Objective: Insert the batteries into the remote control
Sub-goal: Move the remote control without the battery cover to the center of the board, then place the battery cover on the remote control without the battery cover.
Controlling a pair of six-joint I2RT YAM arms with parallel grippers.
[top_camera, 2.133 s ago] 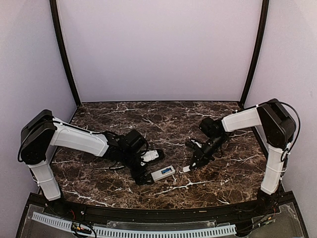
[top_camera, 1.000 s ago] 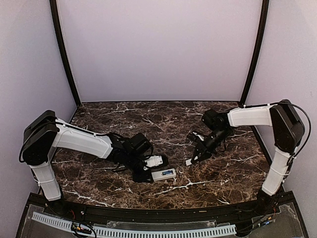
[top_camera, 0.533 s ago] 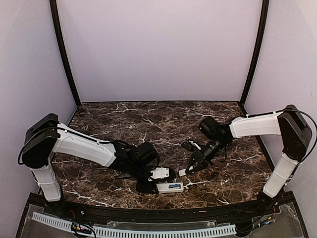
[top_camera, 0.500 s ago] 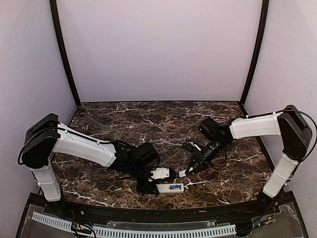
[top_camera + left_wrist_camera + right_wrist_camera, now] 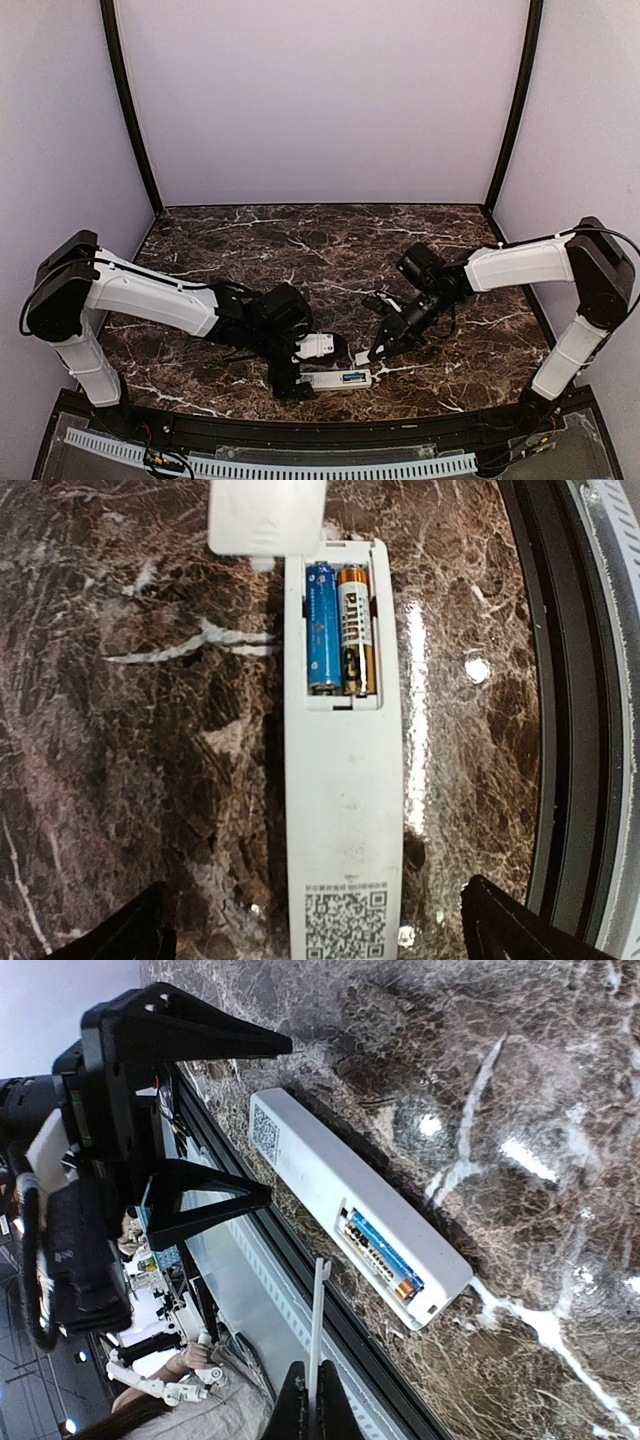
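The remote control [image 5: 343,780] lies face down on the marble tabletop [image 5: 130,730] near its front edge. Its back compartment is uncovered, and two batteries [image 5: 321,628] sit side by side inside, one blue and one gold and black. The left fingers [image 5: 515,920] are spread wide on either side of the QR-code end and touch nothing. The right fingers [image 5: 292,1410] are clenched on a thin white cover plate [image 5: 317,1325], seen edge-on by the compartment end. Whether it touches the remote I cannot tell. The button face is hidden underneath, and the left wrist view cuts off the plate's far part.
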